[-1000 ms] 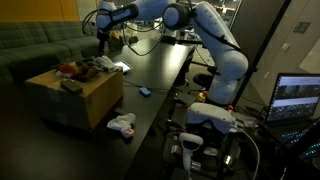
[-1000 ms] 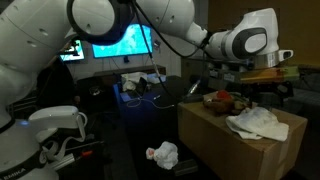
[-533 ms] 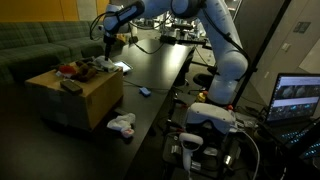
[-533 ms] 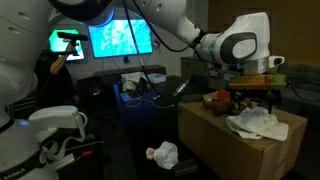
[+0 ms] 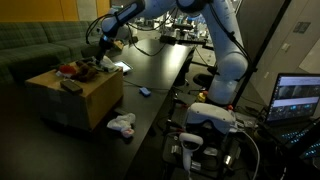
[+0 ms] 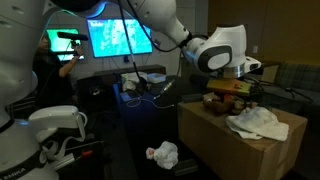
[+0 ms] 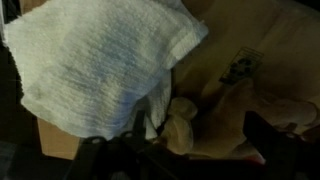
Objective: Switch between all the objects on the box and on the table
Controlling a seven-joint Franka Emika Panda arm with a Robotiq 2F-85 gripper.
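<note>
The tan box (image 5: 78,100) (image 6: 225,142) carries a white cloth rag (image 5: 106,62) (image 6: 256,122) (image 7: 95,65), a red soft thing (image 5: 66,69) (image 6: 214,99), a brown thing (image 5: 89,69) (image 7: 215,112) and a black block (image 5: 70,86). My gripper (image 5: 98,56) (image 6: 247,84) (image 7: 200,138) hangs open just above the box's top, its dark fingers (image 7: 270,135) either side of the brown thing and holding nothing. On the black table (image 5: 160,70) lie another white rag (image 5: 122,124) (image 6: 162,154) and a tiny blue piece (image 5: 145,92).
A green sofa (image 5: 35,45) stands behind the box. Cables and gear crowd the table's far end (image 5: 170,38). A bright monitor (image 6: 120,38) and a laptop (image 5: 298,98) are nearby, and the robot's white base (image 5: 212,115) sits at the table's near side.
The arm has shifted a little sideways and lowered slightly, keeping the gripper over the items on the box. The jaws stayed open.
</note>
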